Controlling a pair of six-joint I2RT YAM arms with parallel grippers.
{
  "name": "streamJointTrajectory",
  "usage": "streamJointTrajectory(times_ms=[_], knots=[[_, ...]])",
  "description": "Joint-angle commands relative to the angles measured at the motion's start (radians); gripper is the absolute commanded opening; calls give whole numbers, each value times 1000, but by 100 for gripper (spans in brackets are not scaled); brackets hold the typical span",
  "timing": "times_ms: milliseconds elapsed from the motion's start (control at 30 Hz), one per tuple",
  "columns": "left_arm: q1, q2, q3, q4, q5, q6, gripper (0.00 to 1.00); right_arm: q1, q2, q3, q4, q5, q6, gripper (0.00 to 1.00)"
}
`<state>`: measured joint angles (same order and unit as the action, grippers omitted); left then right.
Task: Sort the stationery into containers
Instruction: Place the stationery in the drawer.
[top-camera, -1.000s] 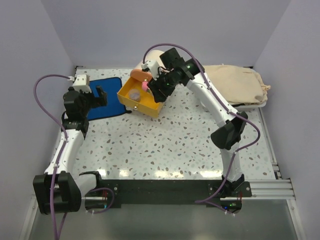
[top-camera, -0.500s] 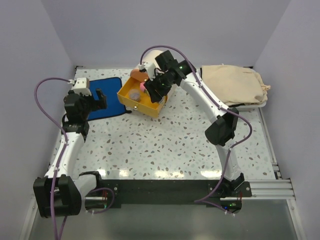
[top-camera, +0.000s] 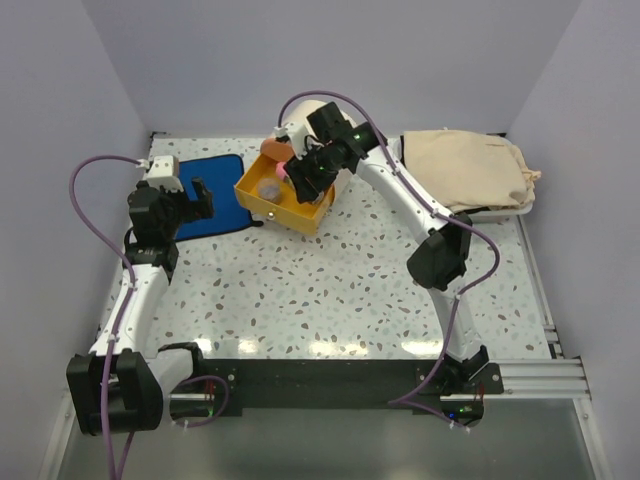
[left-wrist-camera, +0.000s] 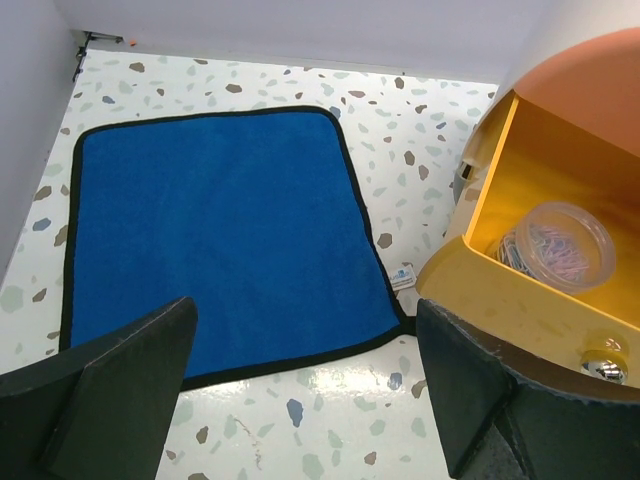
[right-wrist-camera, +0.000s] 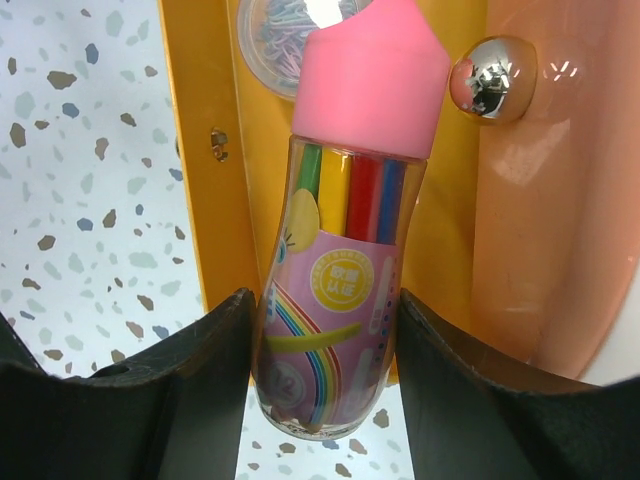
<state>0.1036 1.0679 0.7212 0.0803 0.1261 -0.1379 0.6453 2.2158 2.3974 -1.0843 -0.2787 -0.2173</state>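
A pink-capped transparent tube (right-wrist-camera: 345, 260) of coloured pens stands between my right gripper's (right-wrist-camera: 325, 345) fingers, which are shut on its labelled lower half. In the top view the tube (top-camera: 287, 172) hangs over the back of the pulled-out yellow drawer (top-camera: 290, 208), and the right gripper (top-camera: 303, 176) reaches down from behind it. A clear round jar of paper clips (left-wrist-camera: 560, 245) lies inside that drawer (left-wrist-camera: 520, 180). Above it sits the orange drawer (right-wrist-camera: 545, 200) with its chrome knob (right-wrist-camera: 490, 85). My left gripper (left-wrist-camera: 300, 400) is open and holds nothing, high over the edge of the blue cloth (left-wrist-camera: 220, 230).
The beige round cabinet (top-camera: 312, 112) stands at the back centre behind the drawers. A beige bag (top-camera: 470, 170) lies on a white tray (top-camera: 505, 213) at the back right. The yellow drawer's knob (left-wrist-camera: 600, 360) faces my left gripper's right finger.
My right arm has swung a little left and down, carrying the pink tube lower over the yellow drawer. The left arm has hardly moved.
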Motion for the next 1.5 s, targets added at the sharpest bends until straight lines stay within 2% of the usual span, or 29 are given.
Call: streamJointTrajectory(times_ms=[0,367,633,700,733,767,867,1300,1467], knots=[[4,1,-8,26,7,0,95,-1,-1,-3,32,6,22,38],[4,-3,-26,38,33,0,95,1,-73,-60,40,18,21,51],[2,-16,-34,45,125,3,96,1,-114,-75,46,21,32,57],[4,-20,-37,45,156,12,96,1,-120,-76,47,22,32,61],[2,-22,-37,44,167,17,97,1,-128,-78,52,22,32,68],[4,-23,-37,42,171,17,97,1,-130,-78,50,16,32,69],[2,-31,-32,33,198,20,100,2,-143,-87,50,10,36,69],[4,-85,-43,-37,179,64,100,4,-229,-127,49,1,15,69],[2,-74,-48,-69,195,46,99,2,-292,-168,70,53,28,68]])
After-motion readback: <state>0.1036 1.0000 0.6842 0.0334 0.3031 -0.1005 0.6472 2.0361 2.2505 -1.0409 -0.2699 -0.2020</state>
